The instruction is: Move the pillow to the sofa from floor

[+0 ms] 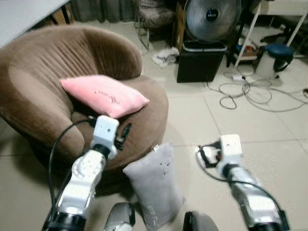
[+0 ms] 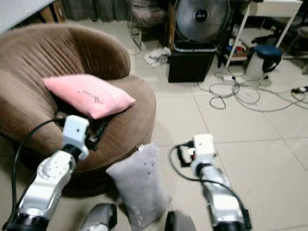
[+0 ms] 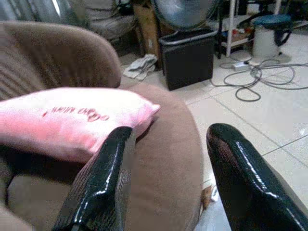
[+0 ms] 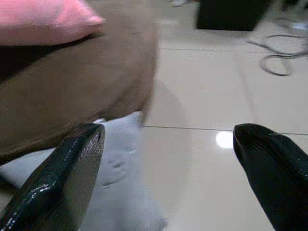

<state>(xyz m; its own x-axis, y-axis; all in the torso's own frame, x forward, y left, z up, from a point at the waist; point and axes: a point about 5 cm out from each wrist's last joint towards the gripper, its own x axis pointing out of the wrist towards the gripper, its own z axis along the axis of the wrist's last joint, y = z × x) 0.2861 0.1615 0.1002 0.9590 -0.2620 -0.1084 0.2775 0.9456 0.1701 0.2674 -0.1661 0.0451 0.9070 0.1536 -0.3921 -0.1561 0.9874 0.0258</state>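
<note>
On the tiled floor [image 1: 269, 159], just in front of the brown sofa [image 1: 38, 77], the grey pillow [image 1: 155, 185] is standing on its edge, leaning against the sofa's rounded front. Up on the seat a pink pillow [image 1: 103, 95] is lying flat, tilted a little toward the sofa's back. The left gripper [image 1: 121, 136] is hovering over the front part of the seat, just below the pink pillow's near edge and up and to the left of the grey pillow; in the left wrist view its fingers [image 3: 101, 187] are standing well apart, gripping nothing, with the pink pillow and the seat showing between and beyond them. The right gripper [image 1: 206, 155] is hanging above the bare tiles on the right side of the grey pillow, near it but not touching; its fingers [image 4: 67, 183] are also spread wide and holding nothing, and in the right wrist view the grey pillow is lying beside and partly behind one finger, with the sofa's front rising beyond it. Both silver arms are reaching forward from the bottom of the head views, the grey pillow sitting between them. Further back, a black bin [image 1: 199, 61] is standing under a fan [image 1: 212, 17], and grey cables [image 1: 250, 91] are trailing in loops across the tiles to the right.
</note>
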